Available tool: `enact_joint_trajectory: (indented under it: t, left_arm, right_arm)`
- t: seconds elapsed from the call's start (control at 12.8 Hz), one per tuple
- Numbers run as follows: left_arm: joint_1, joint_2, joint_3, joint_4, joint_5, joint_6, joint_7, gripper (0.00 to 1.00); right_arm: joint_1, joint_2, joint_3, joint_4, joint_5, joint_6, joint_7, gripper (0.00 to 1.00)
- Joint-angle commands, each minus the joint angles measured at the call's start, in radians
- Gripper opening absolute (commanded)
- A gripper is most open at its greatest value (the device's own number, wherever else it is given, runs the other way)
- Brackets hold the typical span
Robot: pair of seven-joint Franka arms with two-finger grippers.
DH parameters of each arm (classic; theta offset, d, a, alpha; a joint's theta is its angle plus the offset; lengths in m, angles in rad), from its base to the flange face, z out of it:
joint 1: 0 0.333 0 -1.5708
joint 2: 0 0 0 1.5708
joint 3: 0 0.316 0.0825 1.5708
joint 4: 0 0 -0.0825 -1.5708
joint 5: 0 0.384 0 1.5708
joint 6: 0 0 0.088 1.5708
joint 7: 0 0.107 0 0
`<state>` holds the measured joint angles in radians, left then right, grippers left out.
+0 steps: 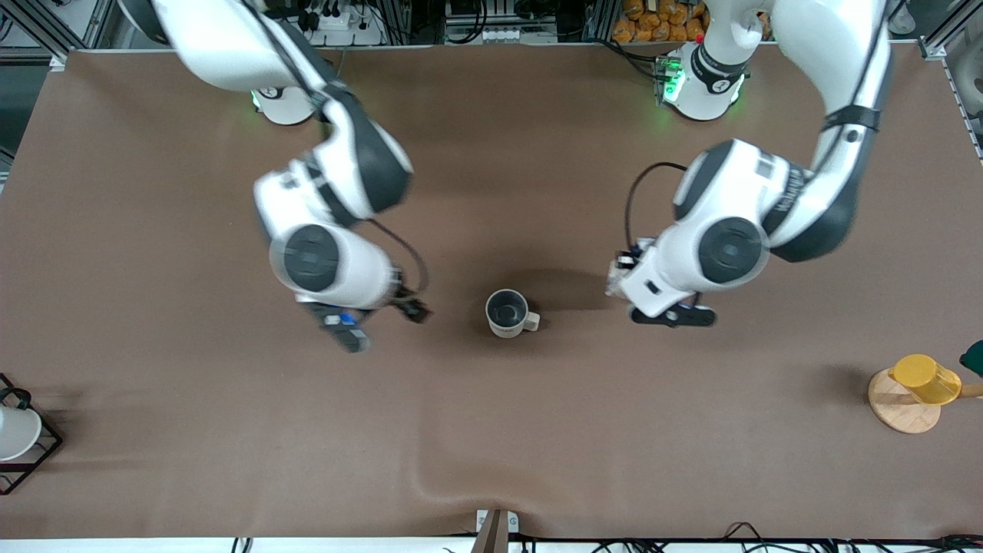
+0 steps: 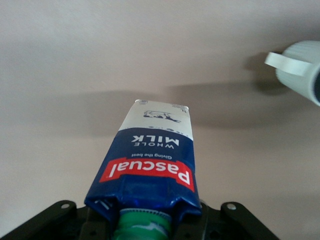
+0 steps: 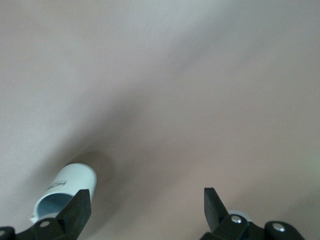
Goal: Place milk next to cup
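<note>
The left gripper (image 2: 145, 227) is clenched on the milk carton (image 2: 150, 160), gripping it at the capped top end; the green cap (image 2: 142, 225) sits between the black fingers (image 2: 60, 212), and the carton's white base points away from the hand toward the brown table (image 1: 491, 430). The carton hangs in the air, clear of the table surface, and the front view hides it under the left arm's wrist. That hand hovers over the table beside the mug (image 1: 508, 312), toward the left arm's end; in the left wrist view the mug (image 2: 300, 70) shows off to one side of the carton, apart from it. The mug stands upright on the table, mouth up, its small handle turned toward the left gripper. The right gripper (image 3: 145, 207) is released, its two dark fingers (image 3: 77, 210) spread wide with nothing between them. It hovers over the table on the mug's flank toward the right arm's end, and the mug (image 3: 65, 192) shows just past one of its fingertips. Well away from both hands, a yellow cup (image 1: 925, 378) rests on a round wooden stand (image 1: 902, 411) at the left arm's end, and a white cup (image 1: 15, 430) in a black wire frame (image 1: 38, 453) sits at the right arm's end.
</note>
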<state>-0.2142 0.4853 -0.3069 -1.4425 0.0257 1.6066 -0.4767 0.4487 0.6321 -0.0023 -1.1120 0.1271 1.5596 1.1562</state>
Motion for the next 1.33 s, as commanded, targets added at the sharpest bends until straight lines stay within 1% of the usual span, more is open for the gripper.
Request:
enact_joint_trajectory:
  t: [0.0,0.08,0.23,0.47,0.55,0.62,0.78,0.86,0.94,1.01,1.09,1.17,1.25]
  left_arm:
    - [-0.121,0.033,-0.003,0.013,-0.021,-0.004,-0.175,0.00]
    - [-0.170,0.051,-0.004,0.019,-0.024,0.007,-0.238,0.00]
    - [-0.258,0.091,-0.003,0.040,-0.030,0.073,-0.365,0.00]
    - [-0.341,0.166,-0.003,0.124,-0.035,0.093,-0.474,0.00]
    - [-0.359,0.183,0.003,0.135,-0.033,0.130,-0.515,0.00]
    - [-0.361,0.188,0.006,0.134,-0.032,0.177,-0.523,0.00]
    - [-0.355,0.196,0.014,0.135,-0.027,0.194,-0.511,0.00]
    - [-0.358,0.194,0.031,0.135,-0.026,0.200,-0.504,0.00]
    - [-0.361,0.194,0.044,0.135,-0.024,0.211,-0.493,0.00]
    - [-0.363,0.196,0.046,0.135,-0.023,0.213,-0.478,0.00]
    - [-0.363,0.197,0.046,0.134,-0.020,0.214,-0.464,0.00]
    - [-0.363,0.199,0.048,0.134,-0.010,0.217,-0.461,0.00]
    - [-0.363,0.202,0.048,0.134,0.006,0.226,-0.461,0.00]
  right_arm:
    - [-0.072,-0.060,0.005,-0.042,-0.056,-0.081,-0.175,1.00]
    - [-0.112,-0.061,0.004,-0.046,-0.058,-0.108,-0.284,1.00]
    - [-0.200,-0.078,0.004,-0.054,-0.058,-0.137,-0.467,1.00]
    - [-0.353,-0.097,0.004,-0.065,-0.061,-0.141,-0.793,1.00]
    - [-0.396,-0.097,0.004,-0.065,-0.061,-0.141,-0.864,1.00]
    - [-0.421,-0.098,0.002,-0.065,-0.066,-0.139,-0.887,1.00]
    - [-0.467,-0.098,0.004,-0.065,-0.113,-0.135,-0.993,1.00]
    - [-0.491,-0.098,0.005,-0.069,-0.113,-0.131,-1.038,1.00]
    - [-0.498,-0.104,0.007,-0.075,-0.107,-0.134,-1.038,1.00]
    - [-0.490,-0.126,0.007,-0.089,-0.107,-0.139,-1.026,1.00]
    - [-0.484,-0.170,0.008,-0.142,-0.106,-0.127,-1.023,1.00]
    - [-0.486,-0.242,0.008,-0.217,-0.104,-0.089,-1.020,1.00]
    - [-0.484,-0.341,0.010,-0.308,-0.104,-0.049,-1.020,1.00]
